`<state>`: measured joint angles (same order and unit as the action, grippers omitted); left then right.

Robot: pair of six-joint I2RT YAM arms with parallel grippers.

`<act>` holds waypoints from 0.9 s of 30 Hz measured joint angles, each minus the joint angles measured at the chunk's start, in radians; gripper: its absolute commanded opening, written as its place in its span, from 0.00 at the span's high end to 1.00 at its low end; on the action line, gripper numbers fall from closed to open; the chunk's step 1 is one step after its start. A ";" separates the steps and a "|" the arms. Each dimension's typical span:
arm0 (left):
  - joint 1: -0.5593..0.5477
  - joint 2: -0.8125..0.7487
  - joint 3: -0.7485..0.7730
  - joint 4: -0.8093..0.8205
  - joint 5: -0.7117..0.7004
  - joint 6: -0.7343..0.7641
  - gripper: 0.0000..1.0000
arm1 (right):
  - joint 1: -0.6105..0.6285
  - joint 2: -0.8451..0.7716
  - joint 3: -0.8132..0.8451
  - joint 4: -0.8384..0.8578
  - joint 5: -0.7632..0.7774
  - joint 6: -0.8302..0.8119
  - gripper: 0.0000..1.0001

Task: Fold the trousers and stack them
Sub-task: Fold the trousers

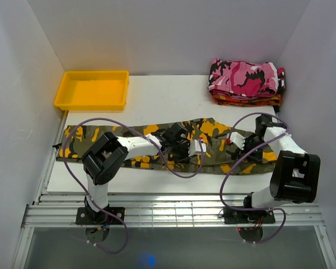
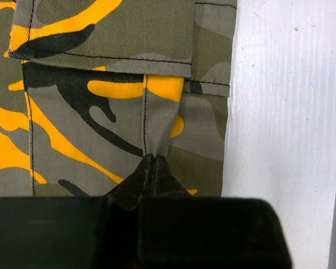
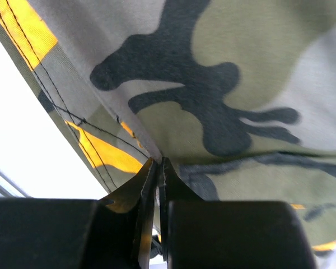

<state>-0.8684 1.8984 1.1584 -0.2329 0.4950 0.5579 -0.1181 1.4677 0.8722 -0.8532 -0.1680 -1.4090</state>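
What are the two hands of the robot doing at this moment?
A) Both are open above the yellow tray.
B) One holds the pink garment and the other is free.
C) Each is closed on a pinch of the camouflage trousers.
C: the left hand and the right hand are each shut on a pinched ridge of the trousers, which lie spread along the table.

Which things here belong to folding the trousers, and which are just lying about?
In the job: olive, black and yellow-orange camouflage cloth trousers; left gripper and right gripper, both pinching them.
Lying about: yellow plastic tray; folded pink camouflage garment; orange-red garment beneath it.
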 measured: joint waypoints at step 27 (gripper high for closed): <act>-0.021 -0.123 -0.100 -0.091 0.082 -0.010 0.69 | -0.002 -0.064 -0.109 -0.050 -0.010 -0.032 0.71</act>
<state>-0.8890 1.7756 1.0584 -0.3241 0.5766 0.5480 -0.1204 1.4033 0.7628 -0.9028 -0.1776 -1.4414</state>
